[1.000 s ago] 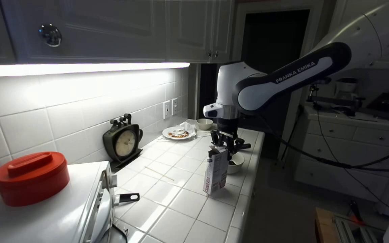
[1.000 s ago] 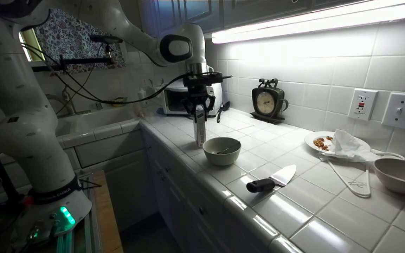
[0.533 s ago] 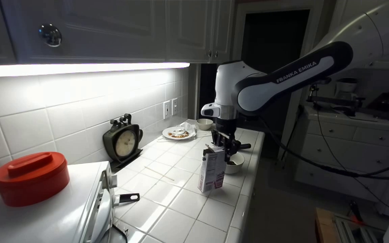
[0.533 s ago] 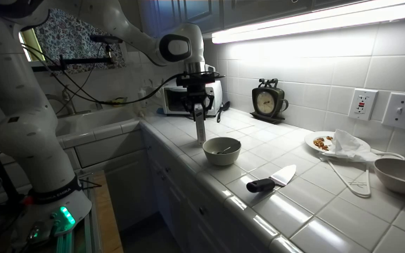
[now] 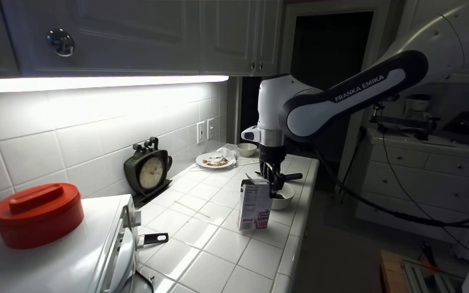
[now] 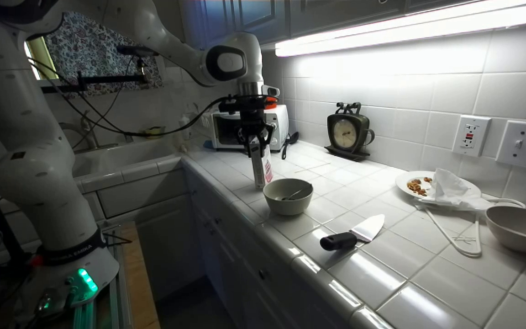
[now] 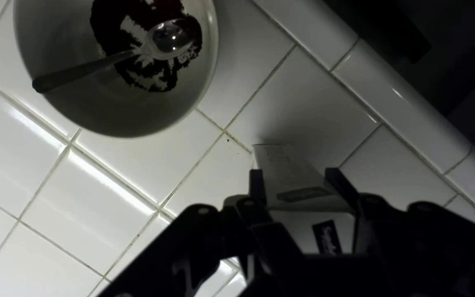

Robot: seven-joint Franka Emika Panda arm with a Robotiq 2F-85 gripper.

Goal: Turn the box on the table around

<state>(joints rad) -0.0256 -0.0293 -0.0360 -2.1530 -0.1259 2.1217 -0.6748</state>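
Note:
The box [image 5: 255, 205] is a white carton with pink print and an open top flap. It stands almost upright at the table [image 5: 218, 260], in both exterior views [image 6: 258, 171]. I cannot tell whether its bottom touches the tiles. My gripper [image 6: 259, 149] points down over the box's top, with one finger on each side of the carton. In the wrist view the gripper [image 7: 294, 171] is closed on the narrow side of the box [image 7: 276, 163], whose flap with a dark label lies between the fingers. In an exterior view the box hides part of the fingers.
A bowl with a spoon [image 6: 288, 201] stands close beside the box, also in the wrist view [image 7: 138, 111]. A cake server [image 6: 349, 236], a plate [image 6: 402, 186] and another bowl [image 6: 518, 228] lie farther along. A clock [image 5: 149, 171] and toaster oven [image 6: 226, 132] stand on the counter.
The gripper and the box have turned together about the upright axis. The broad printed face now faces an exterior view more squarely. The box has shifted slightly.

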